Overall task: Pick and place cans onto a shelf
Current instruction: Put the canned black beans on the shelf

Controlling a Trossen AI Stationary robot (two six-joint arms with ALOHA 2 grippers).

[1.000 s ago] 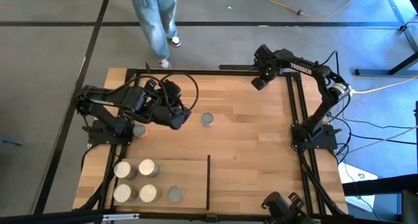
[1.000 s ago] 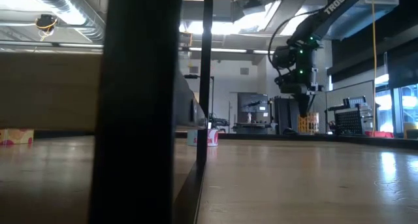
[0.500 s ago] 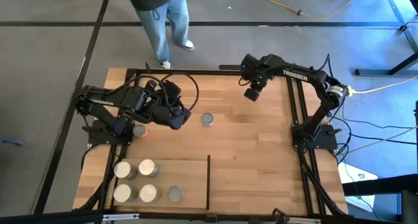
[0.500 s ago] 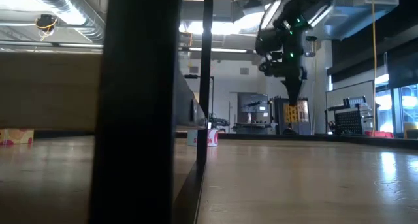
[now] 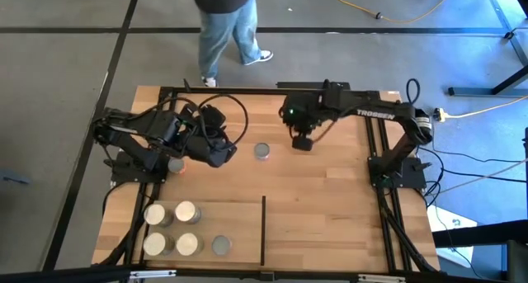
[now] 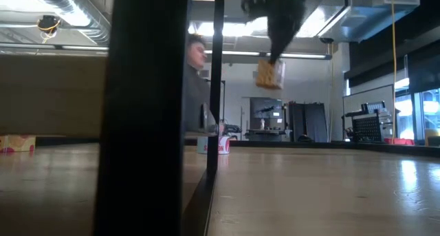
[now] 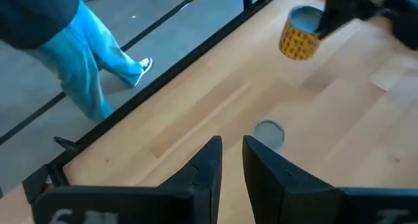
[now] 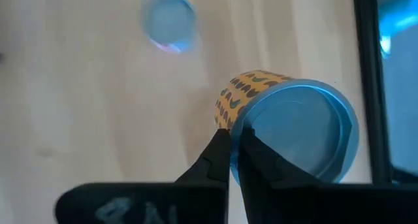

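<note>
The right claw [image 5: 302,141] is hanging above the far middle of the tabletop [image 5: 330,192], pinching the rim of a yellow patterned can [image 8: 287,129] between nearly shut fingers. The can is dangling off the wood, well clear of it. The shelf [image 5: 239,233] is lying at the near left of the tabletop, with five cans [image 5: 169,229] already standing on it, so the carried can has to travel toward the near edge and to the left, staying on the shelf side of the thin black divider [image 5: 263,229]. A loose can [image 5: 262,152] is standing upright just beside the right claw, toward the left arm. The left claw [image 7: 230,160] is hovering near that can, empty, its fingers only a narrow gap apart; it looks the nearer arm for that one.

The high view is hiding the carried can under the arm. The right wrist view shows the rim pinch, the left wrist view the can tilted in the air, and the low view its height. A person [image 5: 227,23] is walking beyond the far edge.
</note>
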